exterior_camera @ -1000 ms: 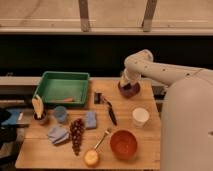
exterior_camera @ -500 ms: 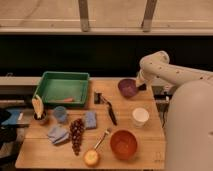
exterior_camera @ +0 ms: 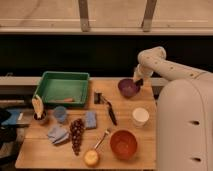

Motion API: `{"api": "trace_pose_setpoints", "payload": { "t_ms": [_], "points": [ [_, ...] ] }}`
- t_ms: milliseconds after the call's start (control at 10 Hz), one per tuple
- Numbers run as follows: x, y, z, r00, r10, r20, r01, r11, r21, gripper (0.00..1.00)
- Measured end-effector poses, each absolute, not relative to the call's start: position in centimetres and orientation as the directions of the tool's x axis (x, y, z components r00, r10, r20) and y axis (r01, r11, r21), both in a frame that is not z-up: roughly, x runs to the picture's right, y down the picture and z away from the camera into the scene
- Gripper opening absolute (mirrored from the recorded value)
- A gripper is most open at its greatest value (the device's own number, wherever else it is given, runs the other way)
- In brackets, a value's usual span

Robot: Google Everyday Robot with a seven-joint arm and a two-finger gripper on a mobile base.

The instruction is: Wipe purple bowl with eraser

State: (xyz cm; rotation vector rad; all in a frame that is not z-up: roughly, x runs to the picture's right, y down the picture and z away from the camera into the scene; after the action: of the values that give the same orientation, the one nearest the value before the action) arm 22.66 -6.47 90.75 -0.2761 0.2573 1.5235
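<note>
The purple bowl [exterior_camera: 127, 88] is small, dark and glossy, and stands at the back right of the wooden table [exterior_camera: 60, 149]. My gripper [exterior_camera: 138, 82] hangs from the white arm that reaches in from the right. It is shut at the bowl's right rim, and I see nothing clearly held in it. The dark head of the black-handled tool lies beside the green tray, left of the bowl and away from the gripper.
A green tray [exterior_camera: 64, 87] sits at the back left. A black-handled tool [exterior_camera: 110, 113], white cup [exterior_camera: 140, 116], orange bowl [exterior_camera: 123, 144], grapes [exterior_camera: 76, 134], blue cloths [exterior_camera: 90, 120], a blue cup [exterior_camera: 60, 114] and a yellow fruit [exterior_camera: 91, 158] fill the rest.
The gripper left its place over the purple bowl, swung right, and has now come back to the bowl's right rim. The objects on the table have not moved.
</note>
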Motion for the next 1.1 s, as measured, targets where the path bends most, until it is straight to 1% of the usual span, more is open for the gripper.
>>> {"api": "trace_pose_setpoints", "payload": {
  "t_ms": [100,300,500,700,1100],
  "points": [
    [20.7,-6.7,90.9,0.060,0.940,-0.335,-0.998,0.048,-0.042,0.00],
    [17.3,-5.9,90.0,0.109,0.936,-0.335,-0.993,0.085,-0.085,0.00],
    [16.3,-4.8,89.2,0.116,0.932,-0.344,-0.992,0.090,-0.091,0.00],
    [17.3,-3.7,88.6,0.099,0.929,-0.356,-0.994,0.076,-0.076,0.00],
    [24.8,-1.5,87.3,0.006,0.927,-0.375,-1.000,0.011,0.012,0.00]
  ]
}}
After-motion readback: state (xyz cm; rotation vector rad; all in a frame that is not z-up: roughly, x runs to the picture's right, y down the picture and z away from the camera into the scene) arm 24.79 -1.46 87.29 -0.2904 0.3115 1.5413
